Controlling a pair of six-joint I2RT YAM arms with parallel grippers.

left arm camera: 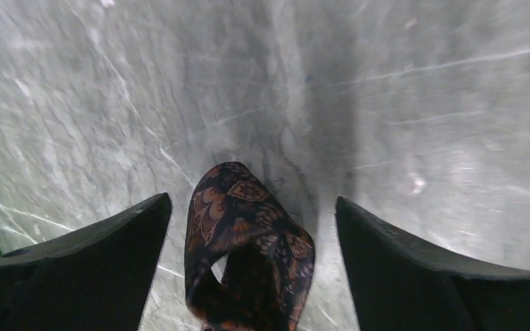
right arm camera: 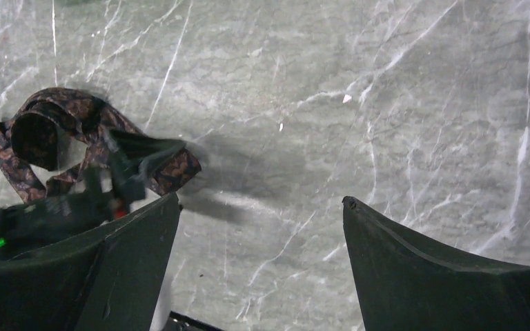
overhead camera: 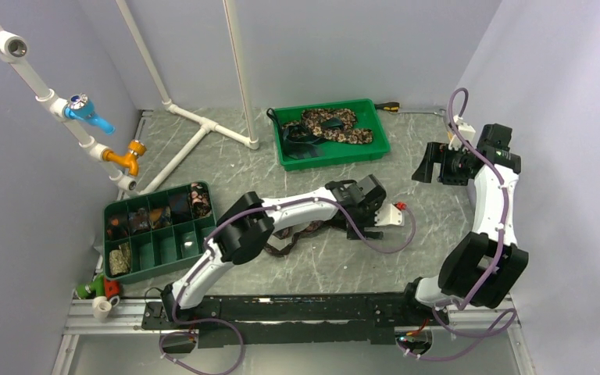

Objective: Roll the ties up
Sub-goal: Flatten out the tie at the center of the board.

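The left gripper stands with its two black fingers spread wide, low over the grey marbled counter. Between them, in the lower middle of the left wrist view, a folded hump of soft dark-brown fabric necktie with a fine orange paisley pattern rises off the counter. Neither finger appears to touch it. In the upper left of the right wrist view, what seems to be the same necktie shows a loose coil at one end with slack strands beside it. The right gripper is also spread and empty, well apart at the right side of the overhead view.

The step in hand looks like taking hold of the fold so the crumpled tie can be lifted and hang out loose. To do it well, close squarely across the hump and catch both layers, not only the top one. The cloth looks slippery, and a shallow pinch would likely let the coil spring open. Let the strip hang loose while lifting.

Further out, a green plastic tray at top centre holds loose ties. A green compartment box at left holds rolled ties.
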